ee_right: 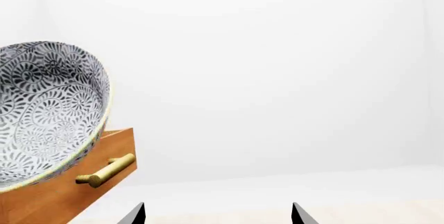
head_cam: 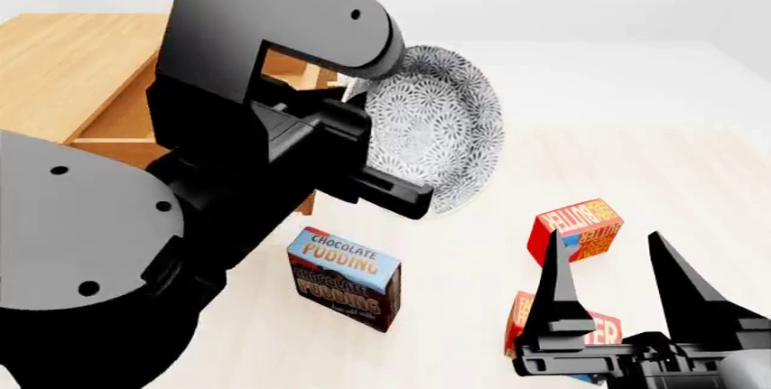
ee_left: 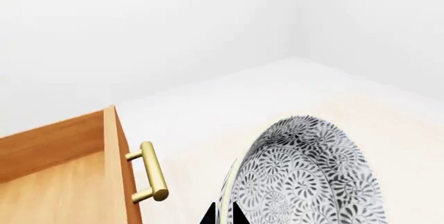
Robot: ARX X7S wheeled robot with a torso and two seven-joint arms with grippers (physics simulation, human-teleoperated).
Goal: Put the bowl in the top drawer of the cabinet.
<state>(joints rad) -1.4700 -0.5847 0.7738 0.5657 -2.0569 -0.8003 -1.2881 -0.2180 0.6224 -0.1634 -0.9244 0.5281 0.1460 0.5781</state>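
While tilted, bowl (head_cam: pixel 434 127) is held clear of top drawer (ee_left: pixel 114 151) front.

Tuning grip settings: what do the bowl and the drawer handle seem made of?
The bowl looks like glazed ceramic: white with a fine grey-blue floral print, though the render leaves it open. The top drawer handle looks like brushed brass: yellow metallic sheen.
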